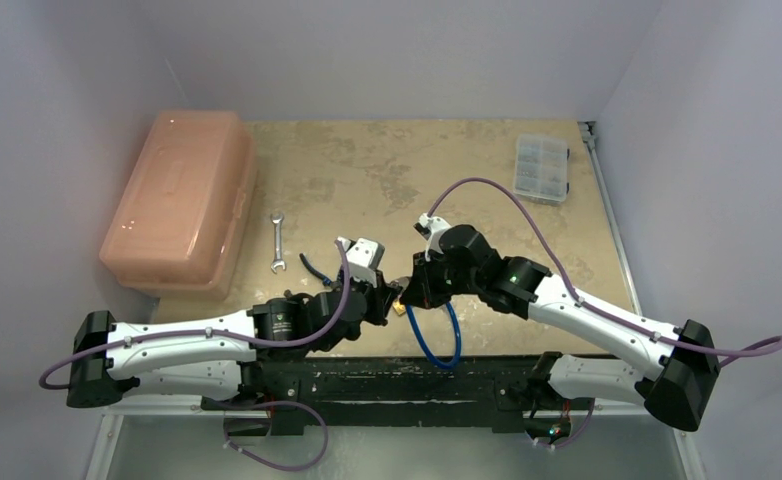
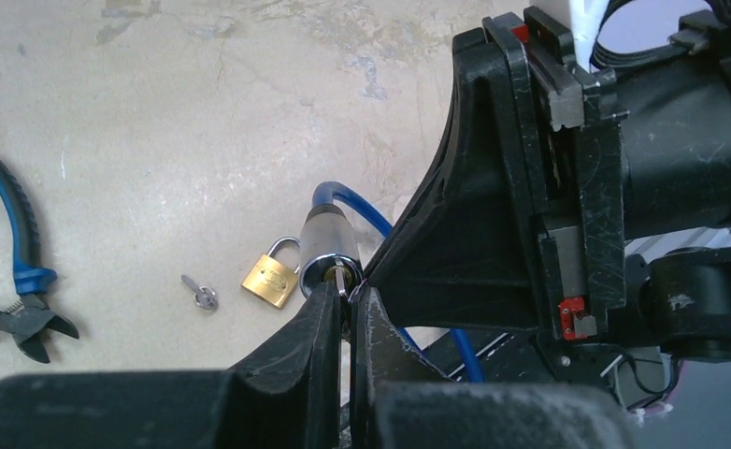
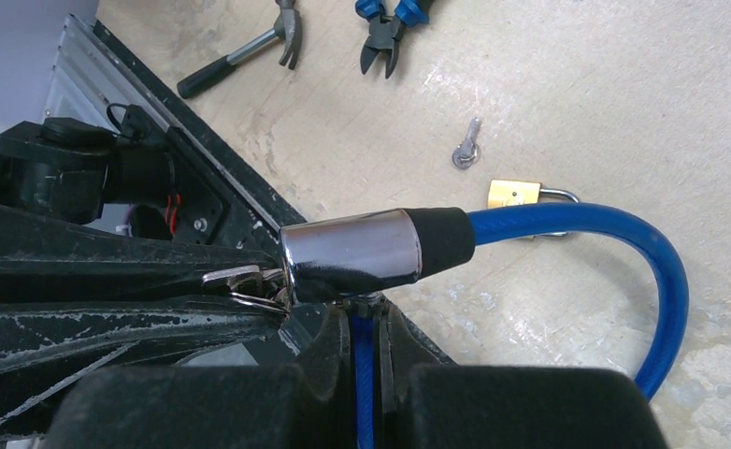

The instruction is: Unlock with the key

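With left tool [image 2: 348, 301] pinched shut on the key [image 3: 234, 275] seated in the chrome cylinder [image 3: 348, 251] and right tool [image 3: 362, 327] clamped on the blue cable lock [image 3: 581, 224] beside it, twist purely about keyway axis, bracing cylinder, avoiding side load on thin blade.

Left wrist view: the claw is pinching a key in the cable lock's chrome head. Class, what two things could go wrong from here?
1. The left claw holds the key only at its very tips, so the key may slip when turned.
2. The right claw grips the blue cable, not the chrome head, so the head might twist along with the key instead of unlocking.
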Robot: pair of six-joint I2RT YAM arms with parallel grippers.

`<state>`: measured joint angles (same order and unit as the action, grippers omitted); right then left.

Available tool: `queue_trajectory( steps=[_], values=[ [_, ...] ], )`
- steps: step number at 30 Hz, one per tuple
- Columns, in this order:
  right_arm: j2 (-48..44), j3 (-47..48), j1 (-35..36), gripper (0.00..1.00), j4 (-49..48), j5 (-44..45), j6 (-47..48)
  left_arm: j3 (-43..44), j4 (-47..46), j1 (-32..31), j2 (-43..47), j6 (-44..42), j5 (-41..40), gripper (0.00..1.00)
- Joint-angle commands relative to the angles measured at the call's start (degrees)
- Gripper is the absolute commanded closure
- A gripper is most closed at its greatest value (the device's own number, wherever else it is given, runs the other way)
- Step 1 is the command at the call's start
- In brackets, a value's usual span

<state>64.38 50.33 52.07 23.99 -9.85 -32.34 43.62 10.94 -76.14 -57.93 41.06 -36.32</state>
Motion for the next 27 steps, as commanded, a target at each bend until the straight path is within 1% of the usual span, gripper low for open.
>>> queue_trajectory(
  steps=[1,5,15,18,22,27],
  values=[
    [-1.2,0.7,0.0,1.00,1.7,1.1,1.7,1.8,2.4,0.2,1.3,-9.7,0.6,1.00],
    [-1.6,1.0,0.0,1.00,2.4,1.4,2.2,2.5,3.0,0.2,2.1,-18.5,4.6,1.00],
    [-1.9,3.4,0.0,1.00,5.4,0.6,4.6,1.4,5.3,0.2,4.8,-43.1,18.4,1.00],
    [-1.9,4.5,0.0,1.00,6.9,-1.0,5.9,1.4,6.4,0.1,5.0,-49.4,19.4,1.00],
    [-1.5,6.3,0.0,1.00,9.6,-2.7,8.2,2.8,10.2,0.1,2.7,-57.3,19.8,1.00],
    [-1.7,6.9,0.0,1.00,11.0,-3.3,9.4,4.2,12.9,0.1,-0.5,-63.9,18.9,1.00]
  ],
)
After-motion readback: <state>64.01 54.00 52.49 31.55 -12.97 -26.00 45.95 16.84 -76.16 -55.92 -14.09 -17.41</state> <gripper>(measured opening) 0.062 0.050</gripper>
